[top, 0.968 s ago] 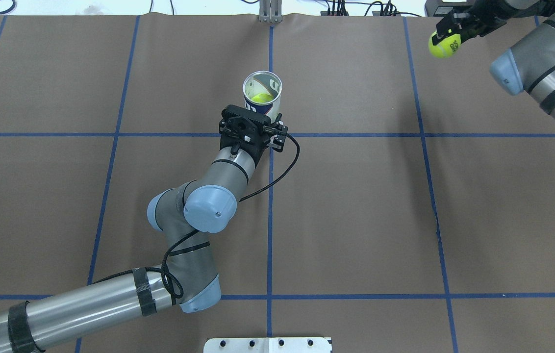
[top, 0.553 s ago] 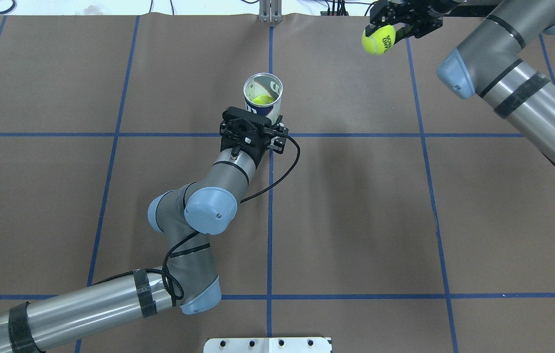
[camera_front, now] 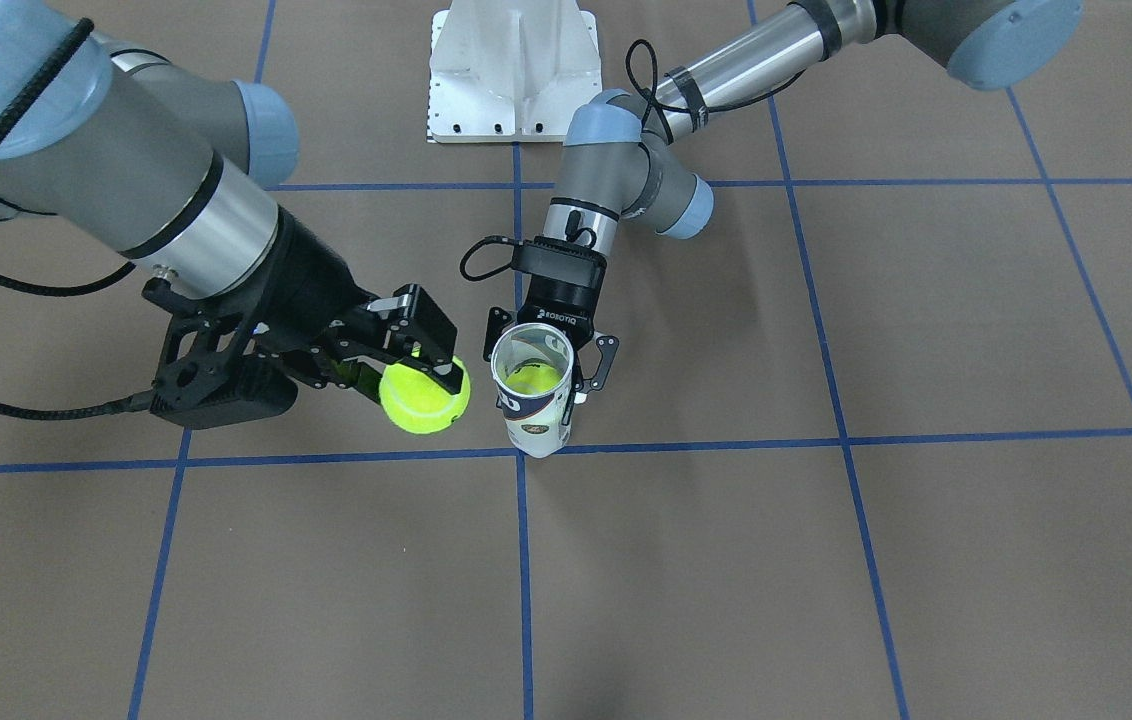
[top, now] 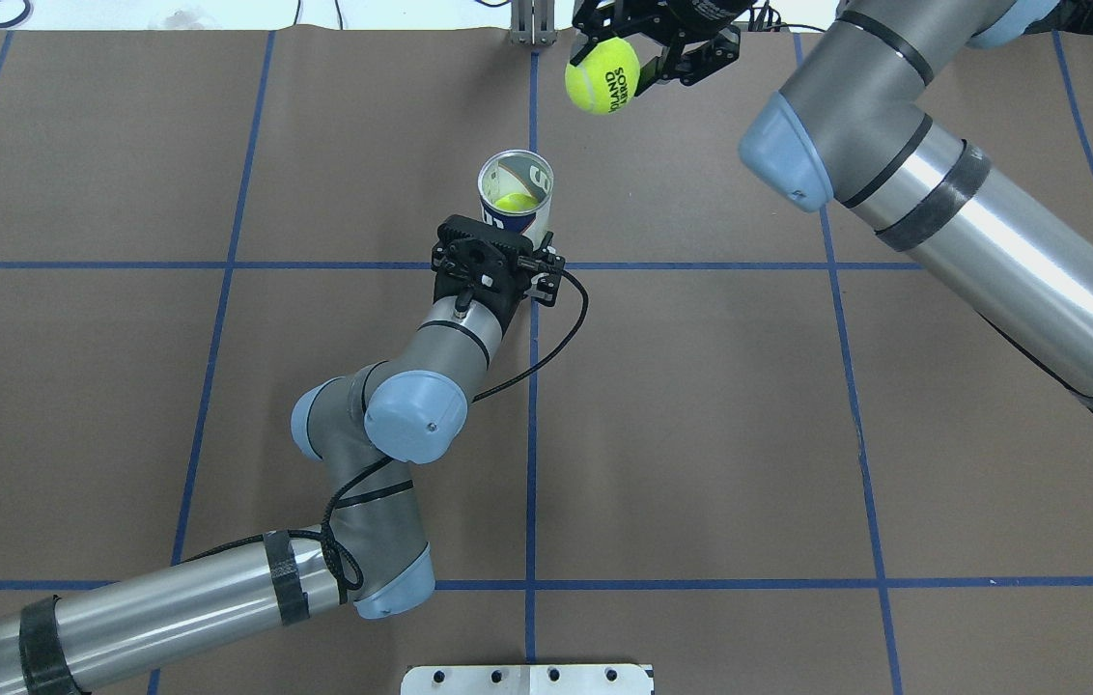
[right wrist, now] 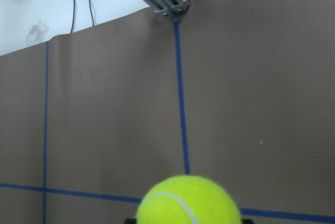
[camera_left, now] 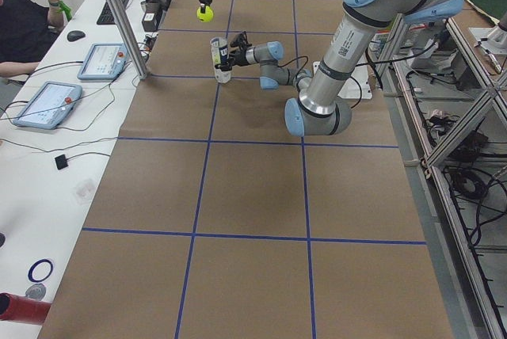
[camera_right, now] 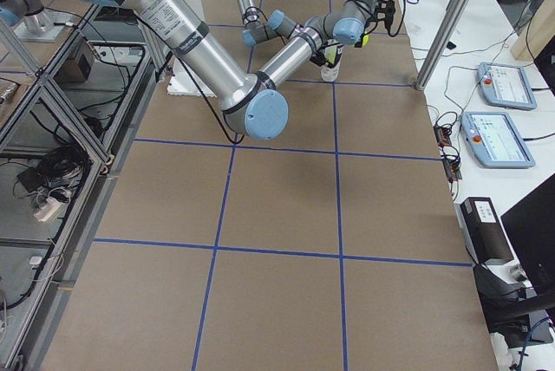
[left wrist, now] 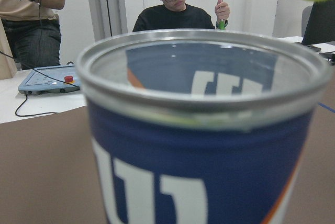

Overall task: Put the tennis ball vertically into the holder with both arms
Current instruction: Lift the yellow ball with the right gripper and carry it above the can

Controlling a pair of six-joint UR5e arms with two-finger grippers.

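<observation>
The holder (top: pixel 516 193) is a white and navy can standing upright near the table's middle, with one yellow ball (top: pixel 515 201) lying inside it. My left gripper (top: pixel 514 230) is shut on the holder's side from the robot's side; the can (left wrist: pixel 204 145) fills the left wrist view. My right gripper (top: pixel 616 53) is shut on a yellow tennis ball (top: pixel 602 75), held in the air beyond the holder and a little to its right. In the front-facing view this ball (camera_front: pixel 424 397) hangs just beside the can's mouth (camera_front: pixel 532 365), not over it.
The white pedestal base (camera_front: pixel 511 70) stands at the robot's edge. An aluminium post (top: pixel 532 24) rises at the far edge behind the ball. Tablets (camera_left: pixel 103 60) and cables lie on the white bench beyond, where people (left wrist: pixel 178 9) sit.
My right arm has swung the tennis ball leftwards along the far edge, from the far right corner to just beyond the holder. The left arm and holder have stayed still.
</observation>
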